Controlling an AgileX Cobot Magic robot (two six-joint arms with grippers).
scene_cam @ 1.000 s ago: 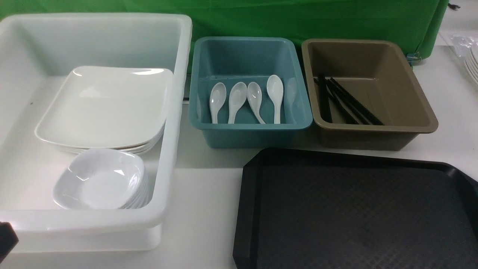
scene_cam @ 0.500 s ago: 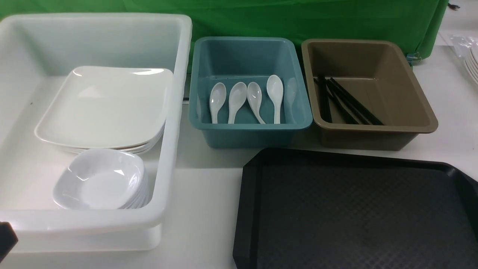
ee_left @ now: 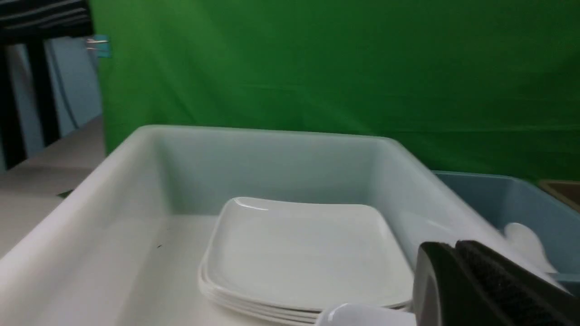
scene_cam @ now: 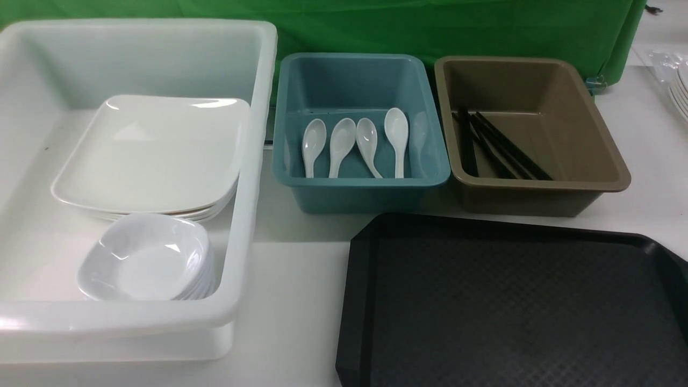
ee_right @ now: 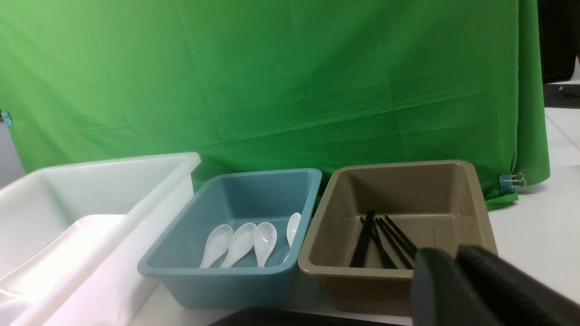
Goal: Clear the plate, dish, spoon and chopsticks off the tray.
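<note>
Front view: black tray (scene_cam: 516, 306) fills the lower right of the frame, diamond-textured floor bare, nothing resting on it.

White bin (scene_cam: 252, 161) takes the left half of the frame. Inside it, a stack of large square white plates (scene_cam: 150, 153) sits toward the back; a stack of small deep white dishes (scene_cam: 145, 260) sits in front of them, just touching or overlapping the plates' near edge.

Blue bin (scene_cam: 360, 193) at upper centre holds four white soup spoons (scene_cam: 355, 142) lying side by side, bowls toward the back wall, handles toward the camera.

Brown bin (scene_cam: 537, 188) at upper right holds several black chopsticks (scene_cam: 497, 145) lying loosely crossed on its floor. Gold bands not discernible.

Green backdrop (scene_cam: 430, 27) runs across the top of the frame. More white plates (scene_cam: 680, 88) are stacked at the far right edge, on the table.

Neither arm shows in the front view.

Left wrist view: left gripper (ee_left: 457, 280) at lower right of the frame, over the white bin; its black fingers are pressed together, holding nothing.

Right wrist view: right gripper (ee_right: 455, 290) at lower right of the frame, in front of the brown bin; a narrow seam shows between its fingers, and whether they are parted or together cannot be told. Nothing is between them.
</note>
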